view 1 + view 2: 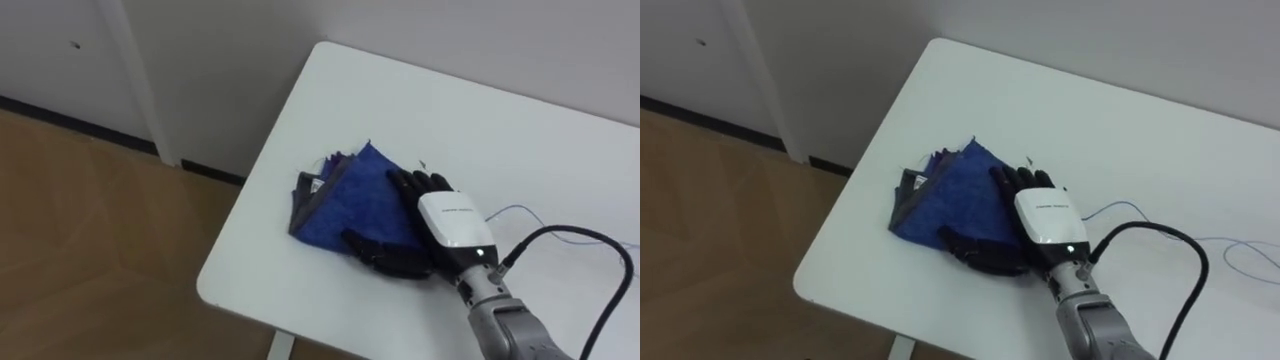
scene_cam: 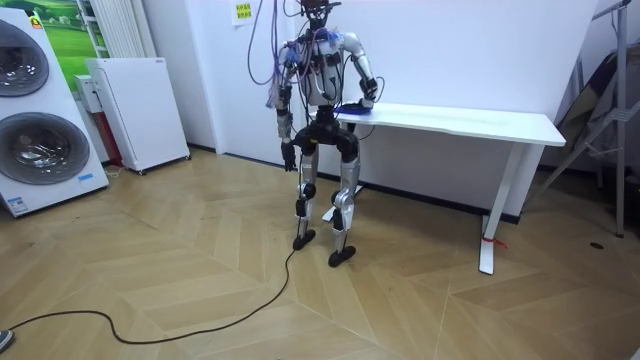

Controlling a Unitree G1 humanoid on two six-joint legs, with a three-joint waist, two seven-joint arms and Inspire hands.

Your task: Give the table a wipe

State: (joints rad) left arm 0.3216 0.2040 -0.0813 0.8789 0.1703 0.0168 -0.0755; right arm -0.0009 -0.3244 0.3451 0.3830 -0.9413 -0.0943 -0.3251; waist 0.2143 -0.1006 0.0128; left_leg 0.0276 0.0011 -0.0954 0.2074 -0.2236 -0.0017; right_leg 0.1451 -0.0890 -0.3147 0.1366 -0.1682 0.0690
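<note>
Standing at end of white rectangular table (image 1: 530,140), rm view's left. Right hand (image 1: 452,222) laid palm-down on folded blue microfibre cloth (image 1: 345,200), fingers fairly straight, thumb splayed: pressing, not grasping. Cloth lying near table's near-left corner, w/ dark grey layer peeking out at its left edge. Left hand (image 2: 288,152) down by hip; fingers too small to read. No dirt or wet streaks visible, so progress hard to gauge; prob. long stretch of top to the right left to wipe.

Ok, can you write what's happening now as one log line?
task: wipe table | right hand: flat on blue cloth | cloth: on white table, near corner | left hand: hanging by side
</note>
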